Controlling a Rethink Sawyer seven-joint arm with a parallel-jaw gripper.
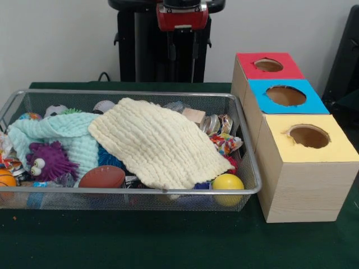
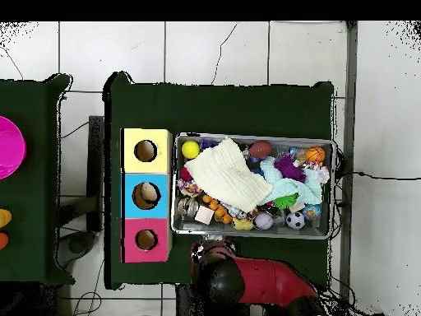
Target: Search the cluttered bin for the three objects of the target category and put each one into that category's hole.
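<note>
Bin (image 1: 253, 168), left of the three wooden boxes (image 1: 303, 174), lies half-hidden under a cream cloth (image 1: 160, 143), so targets may be missed or cloth snagged; the gripper is open and empty.

Even, bright light; soft shadows; front view perhaps slightly blurred.

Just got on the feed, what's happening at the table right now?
Nothing is being handled. The arm is drawn back at its pedestal, off the bin. The bin is full of toys, half covered by a cream cloth and a mint cloth. Three boxes stand beside it; the blue box seems to hold something.
</note>
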